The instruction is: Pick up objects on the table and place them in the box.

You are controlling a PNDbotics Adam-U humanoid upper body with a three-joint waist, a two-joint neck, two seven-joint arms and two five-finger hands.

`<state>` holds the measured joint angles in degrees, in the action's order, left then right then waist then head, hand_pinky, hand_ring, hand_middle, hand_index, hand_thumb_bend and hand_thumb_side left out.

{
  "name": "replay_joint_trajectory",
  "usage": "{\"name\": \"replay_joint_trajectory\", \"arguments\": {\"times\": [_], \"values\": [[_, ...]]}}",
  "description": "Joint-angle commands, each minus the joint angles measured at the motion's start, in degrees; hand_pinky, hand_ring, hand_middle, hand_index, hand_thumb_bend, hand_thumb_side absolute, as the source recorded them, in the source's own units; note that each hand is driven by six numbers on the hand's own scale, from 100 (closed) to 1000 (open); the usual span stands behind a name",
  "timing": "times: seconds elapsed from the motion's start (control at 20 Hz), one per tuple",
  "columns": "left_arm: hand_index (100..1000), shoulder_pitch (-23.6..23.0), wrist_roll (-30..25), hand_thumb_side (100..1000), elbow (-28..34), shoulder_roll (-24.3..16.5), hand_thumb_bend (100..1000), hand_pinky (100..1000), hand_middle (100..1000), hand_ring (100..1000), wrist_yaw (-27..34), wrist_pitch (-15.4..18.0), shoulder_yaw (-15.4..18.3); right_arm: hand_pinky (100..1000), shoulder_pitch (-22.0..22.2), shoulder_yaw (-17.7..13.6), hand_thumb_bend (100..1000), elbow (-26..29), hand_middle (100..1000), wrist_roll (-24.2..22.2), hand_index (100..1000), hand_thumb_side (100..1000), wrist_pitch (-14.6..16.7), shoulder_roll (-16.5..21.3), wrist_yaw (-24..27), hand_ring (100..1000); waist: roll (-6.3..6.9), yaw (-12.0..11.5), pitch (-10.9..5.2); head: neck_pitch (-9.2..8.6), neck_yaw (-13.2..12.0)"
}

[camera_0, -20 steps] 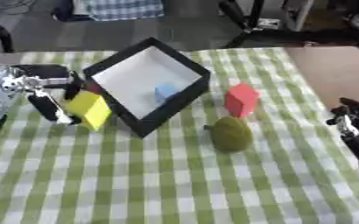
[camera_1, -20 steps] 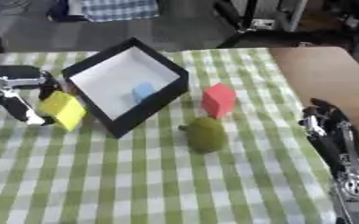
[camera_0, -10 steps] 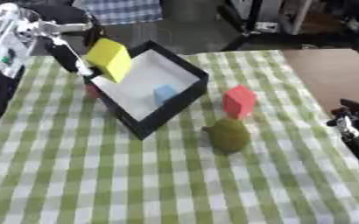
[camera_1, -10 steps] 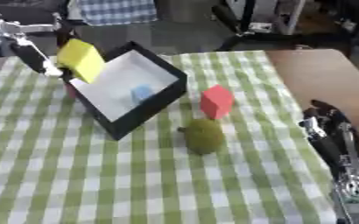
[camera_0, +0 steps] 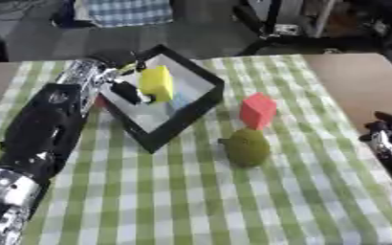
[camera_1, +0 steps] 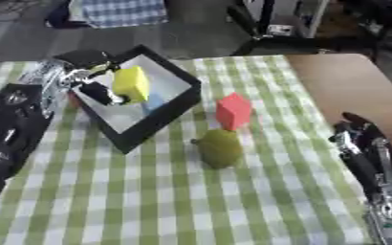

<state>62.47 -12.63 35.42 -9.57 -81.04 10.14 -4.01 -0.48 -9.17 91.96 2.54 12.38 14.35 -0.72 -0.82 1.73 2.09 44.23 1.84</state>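
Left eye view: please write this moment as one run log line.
left hand: holds yellow block over box | blue piece: in box | red block, green fruit: on table | right hand: idle, right edge

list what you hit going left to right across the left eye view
left hand holding the yellow block over the black box → red block just past the green pear-shaped fruit → right hand

Open cloth right of red block (camera_0: 257, 110) (pear (camera_0: 247, 146) touching below).
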Motion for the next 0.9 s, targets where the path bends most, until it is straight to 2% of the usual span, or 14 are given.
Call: {"name": "replay_joint_trajectory", "arguments": {"times": [0.05,0.1,0.2,0.25,0.3,0.35,0.45,0.5,0.55,0.6,0.7,0.8,0.9], "values": [[1000,1.0,5.9,993,1.9,-1.9,737,857,881,816,1.3,-2.3,0.7,830,-0.5,-0.4,100,0.5,618,0.0,807,525,0.1,0.7,0.2,573,-0.80,-0.3,-0.38,-0.11,0.2],[1000,1.0,6.8,1000,2.3,-2.7,761,866,902,826,2.7,-2.2,0.4,830,-0.5,-0.5,100,0.5,618,0.1,807,524,0.1,0.7,0.1,573,-0.78,-0.4,-0.41,-0.11,0.3],[1000,0.8,7.3,1000,4.2,-5.0,733,858,887,814,6.4,-1.0,-0.4,831,-0.5,-0.6,100,0.6,618,0.1,808,519,0.1,1.0,0.0,573,-0.70,-0.9,-0.50,-0.11,0.5],[992,0.5,7.6,994,5.9,-6.4,667,845,859,792,8.9,-0.2,-0.7,831,-0.6,-0.7,100,0.6,619,0.1,809,511,0.2,1.5,-0.1,573,-0.68,-1.2,-0.53,-0.11,0.7],[978,-0.2,7.9,974,8.2,-8.0,536,827,821,763,11.9,0.6,-1.0,833,-0.9,-0.7,100,0.6,620,0.1,812,486,0.2,2.4,-0.5,573,-0.69,-1.5,-0.57,-0.11,0.9],[970,-1.3,8.0,947,11.2,-9.8,447,818,796,747,16.2,1.5,-1.2,835,-1.6,-0.6,100,0.7,621,-0.1,814,467,0.4,3.9,-1.3,574,-0.72,-1.8,-0.62,-0.11,1.2],[952,-4.7,7.6,917,18.2,-13.6,335,797,753,709,27.3,2.5,-1.8,838,-3.5,-0.2,100,0.8,625,-0.6,820,424,0.9,7.6,-3.2,576,-0.74,-2.3,-0.71,-0.11,1.4],[952,-6.6,7.1,917,21.9,-15.4,335,797,753,709,33.3,2.4,-2.2,838,-4.5,0.2,100,0.6,625,-0.9,820,424,1.1,9.3,-3.9,576,-0.73,-2.4,-0.73,-0.11,1.5],[943,-8.9,6.5,908,25.9,-17.1,289,785,729,686,39.3,2.0,-2.4,840,-5.8,0.7,100,0.5,630,-1.3,825,390,1.4,11.2,-4.4,580,-0.78,-2.7,-0.73,-0.11,1.8],[941,-11.3,6.1,903,30.1,-18.7,280,781,720,677,44.9,1.5,-2.5,842,-7.1,1.3,100,0.2,633,-1.8,828,376,1.7,13.1,-4.7,581,-0.80,-2.9,-0.72,-0.11,2.0],[935,-16.9,5.7,901,38.6,-21.1,261,769,699,658,54.5,0.6,-2.0,845,-10.3,2.9,100,-0.9,645,-3.2,838,332,2.3,17.1,-5.2,588,-0.84,-3.5,-0.71,-0.11,2.3],[931,-22.8,5.7,913,45.6,-22.3,244,759,684,643,61.6,-1.1,-0.8,849,-13.9,5.1,100,-2.9,659,-5.4,851,305,3.1,21.4,-5.8,599,-0.90,-4.1,-0.67,-0.11,2.7],[930,-28.4,5.7,929,50.4,-22.2,233,753,674,634,66.1,-2.8,0.5,852,-17.5,7.8,100,-5.6,677,-8.6,862,289,4.2,25.2,-6.6,612,-0.99,-4.8,-0.59,-0.11,3.6]]}}
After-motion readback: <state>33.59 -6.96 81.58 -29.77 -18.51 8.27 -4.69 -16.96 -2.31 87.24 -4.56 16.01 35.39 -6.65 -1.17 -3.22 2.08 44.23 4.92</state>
